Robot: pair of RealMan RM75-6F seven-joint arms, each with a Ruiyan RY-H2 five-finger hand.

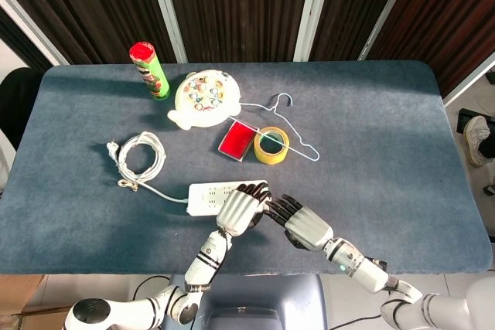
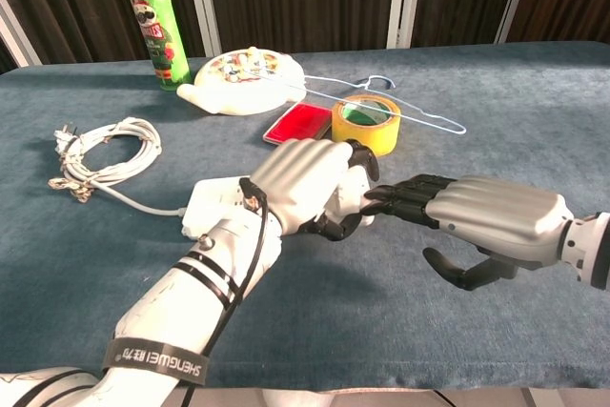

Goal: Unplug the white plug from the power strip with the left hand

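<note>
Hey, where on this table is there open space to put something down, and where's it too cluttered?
Bare cloth fills the table to the right of the wire hanger and the near-left corner below the coiled cable. It is crowded from the green can across the toy to the tape roll, and at the power strip, where both hands meet.

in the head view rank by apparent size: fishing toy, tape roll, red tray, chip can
1. fishing toy
2. chip can
3. Red tray and tape roll look about alike, so no ranking between them.
</note>
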